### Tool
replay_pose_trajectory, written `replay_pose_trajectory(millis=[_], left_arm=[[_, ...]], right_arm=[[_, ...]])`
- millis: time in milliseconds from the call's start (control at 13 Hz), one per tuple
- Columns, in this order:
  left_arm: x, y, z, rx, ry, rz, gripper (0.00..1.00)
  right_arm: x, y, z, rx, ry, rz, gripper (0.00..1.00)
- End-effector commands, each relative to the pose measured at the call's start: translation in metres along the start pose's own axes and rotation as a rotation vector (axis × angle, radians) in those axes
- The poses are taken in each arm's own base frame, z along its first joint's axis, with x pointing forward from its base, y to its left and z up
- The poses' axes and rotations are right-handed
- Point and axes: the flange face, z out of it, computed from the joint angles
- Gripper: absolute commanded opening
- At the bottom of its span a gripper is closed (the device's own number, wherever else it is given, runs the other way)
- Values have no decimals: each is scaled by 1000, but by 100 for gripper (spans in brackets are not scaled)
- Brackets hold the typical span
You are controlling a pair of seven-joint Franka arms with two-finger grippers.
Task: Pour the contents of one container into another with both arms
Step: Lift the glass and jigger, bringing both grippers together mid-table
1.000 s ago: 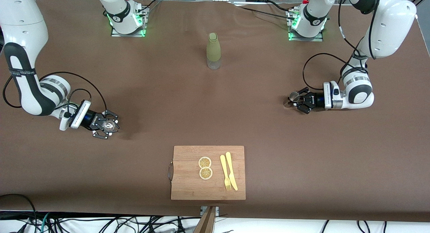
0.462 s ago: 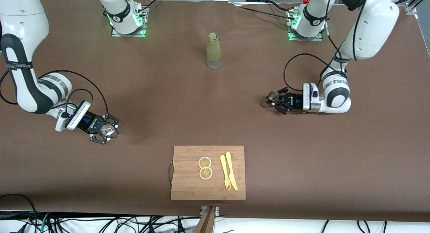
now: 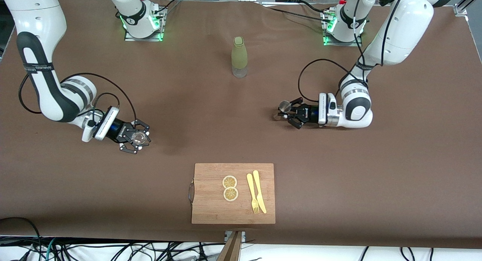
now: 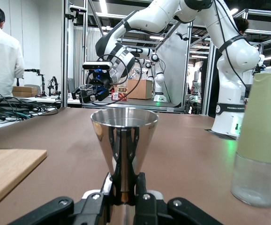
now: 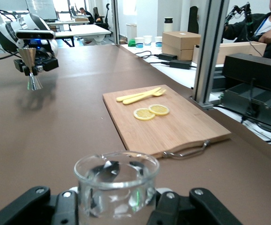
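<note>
Left gripper (image 3: pixel 287 112) clamped on steel jigger (image 4: pixel 124 140), right gripper (image 3: pixel 136 139) on clear glass (image 5: pixel 116 185) — wrist views only

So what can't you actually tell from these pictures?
- Whether the metal jigger in the left gripper holds liquid: its rim hides the inside in the left wrist view; too small in the front view.
- Lower part of the glass cup in the right gripper: cut off in the right wrist view.

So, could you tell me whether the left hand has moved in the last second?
Yes: the left hand, holding the metal jigger, moved toward the table's middle, closer to the bottle.
</note>
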Motion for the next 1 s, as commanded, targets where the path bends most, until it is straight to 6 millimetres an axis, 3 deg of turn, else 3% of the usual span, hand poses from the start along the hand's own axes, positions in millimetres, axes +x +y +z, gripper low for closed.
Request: replay_pose_trajectory(millis=[0, 308, 615, 923], left_arm=[[22, -9, 25, 26, -14, 7, 0], [30, -5, 65, 28, -5, -17, 0], [29, 1, 100, 48, -45, -24, 0], [23, 4, 133, 44, -34, -36, 0]], right_arm=[[29, -24, 6, -2, -6, 31, 16], [59, -45, 27, 26, -13, 35, 16], [79, -65, 45, 55, -21, 22, 16], [112, -89, 67, 73, -45, 41, 16]])
